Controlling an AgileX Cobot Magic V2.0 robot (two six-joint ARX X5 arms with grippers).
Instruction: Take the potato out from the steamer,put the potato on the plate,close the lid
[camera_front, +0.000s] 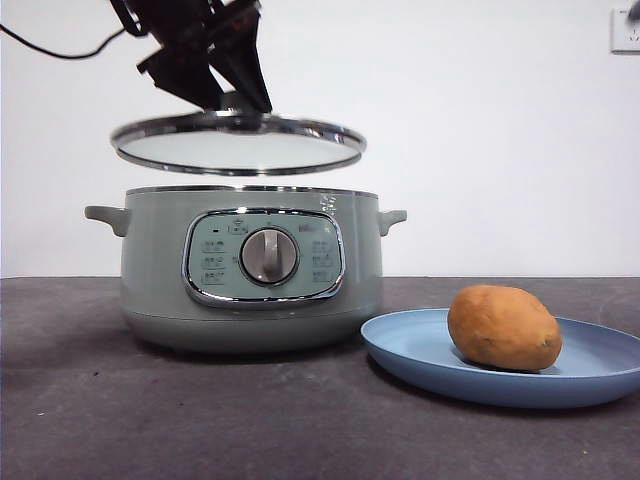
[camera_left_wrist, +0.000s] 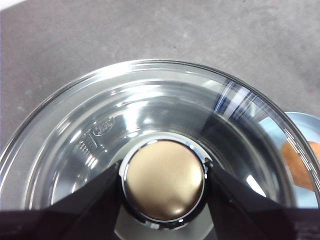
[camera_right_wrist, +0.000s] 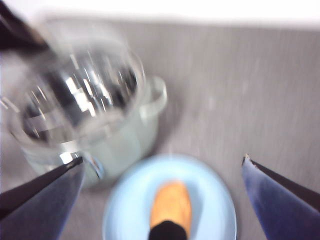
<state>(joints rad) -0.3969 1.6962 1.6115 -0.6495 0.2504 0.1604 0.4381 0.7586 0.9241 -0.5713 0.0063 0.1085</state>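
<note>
The sage-green steamer (camera_front: 250, 270) stands on the dark table, its top uncovered. The glass lid (camera_front: 238, 143) hangs level a little above the rim, held by its knob (camera_left_wrist: 164, 179) in my left gripper (camera_left_wrist: 164, 181), whose jaws are shut on the knob from both sides. The orange-brown potato (camera_front: 503, 327) lies on the light-blue plate (camera_front: 420, 350) to the right of the steamer. My right gripper (camera_right_wrist: 162, 165) is open, well above the plate (camera_right_wrist: 130, 200) and potato (camera_right_wrist: 171, 202), with the steamer (camera_right_wrist: 125, 135) beside; this view is blurred.
A black cable (camera_front: 60, 50) trails from the left arm at the upper left. A white wall socket (camera_front: 625, 30) sits at the top right. Grey tabletop (camera_front: 150, 420) stretches in front of the steamer.
</note>
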